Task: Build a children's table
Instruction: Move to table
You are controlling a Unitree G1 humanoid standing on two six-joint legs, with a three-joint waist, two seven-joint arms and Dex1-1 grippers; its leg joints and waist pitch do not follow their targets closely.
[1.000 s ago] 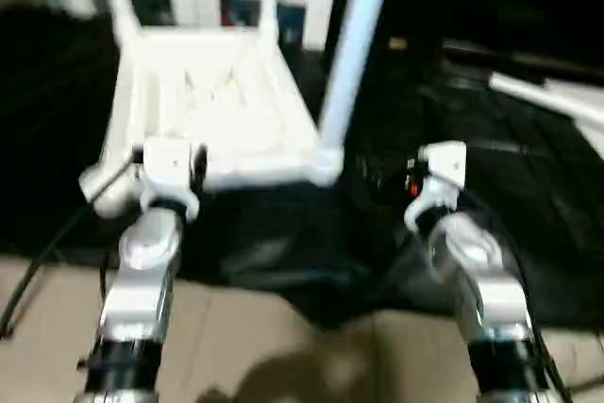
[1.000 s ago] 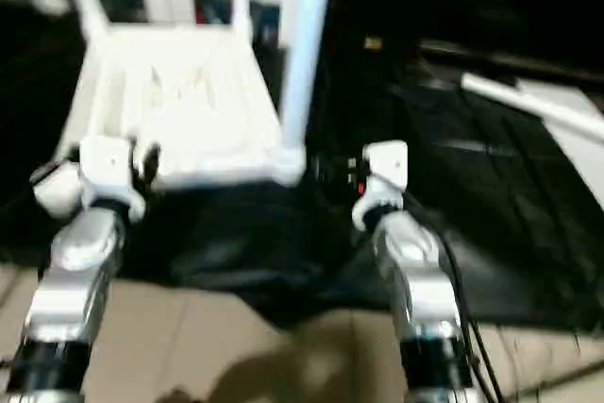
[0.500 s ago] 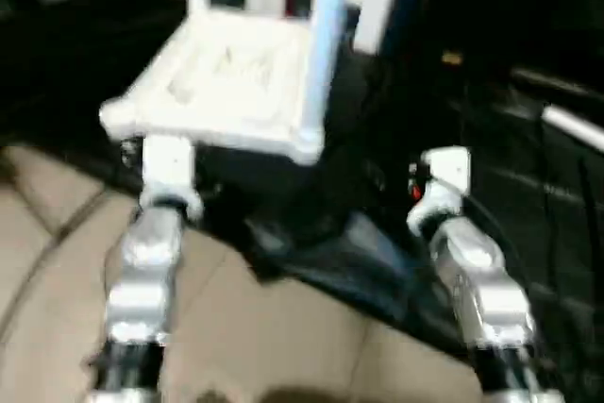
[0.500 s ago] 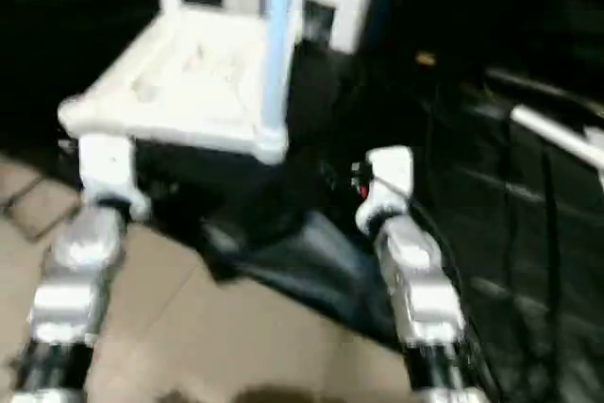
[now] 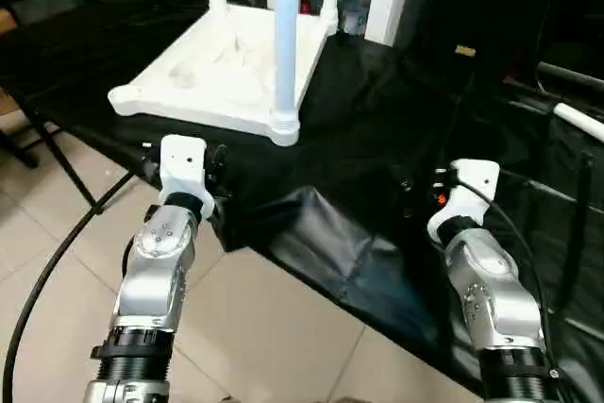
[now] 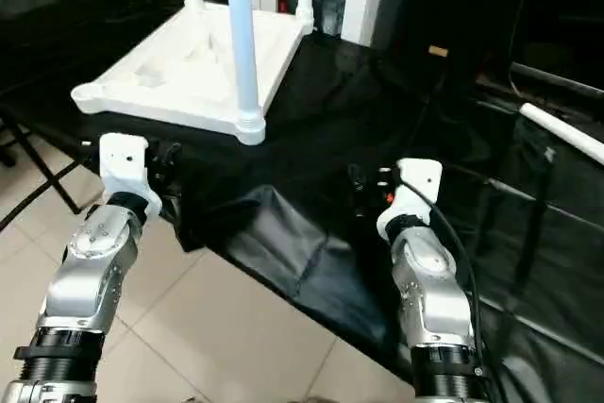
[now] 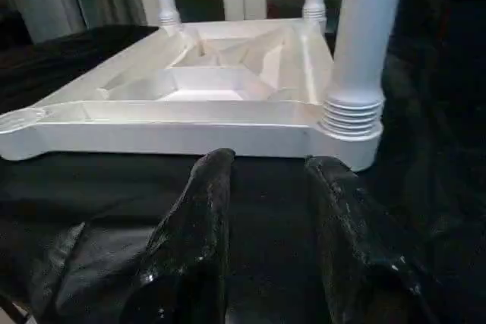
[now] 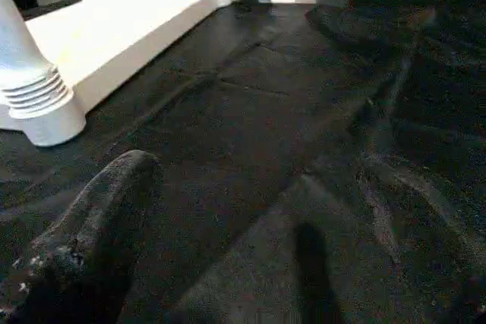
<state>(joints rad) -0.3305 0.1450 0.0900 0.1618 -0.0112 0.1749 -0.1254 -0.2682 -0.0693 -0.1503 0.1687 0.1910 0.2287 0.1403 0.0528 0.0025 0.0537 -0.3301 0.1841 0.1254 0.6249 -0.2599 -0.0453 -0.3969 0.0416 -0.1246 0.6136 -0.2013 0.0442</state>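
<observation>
I see bare black cloth (image 5: pixel 396 129) between the upturned table top (image 5: pixel 226 68) and a loose leg (image 5: pixel 578 122) at the right edge; three fitted legs (image 5: pixel 284 40) stand upright.

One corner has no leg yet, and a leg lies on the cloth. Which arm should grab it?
Probably the right gripper: its jaws stand wide open and the loose leg lies on its side.

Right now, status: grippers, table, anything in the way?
Left gripper part open, empty, just short of the table top. Right gripper wide open, empty, over black cloth. Three legs seated, near-left socket empty; fourth leg lies far right. Nothing in the way.
</observation>
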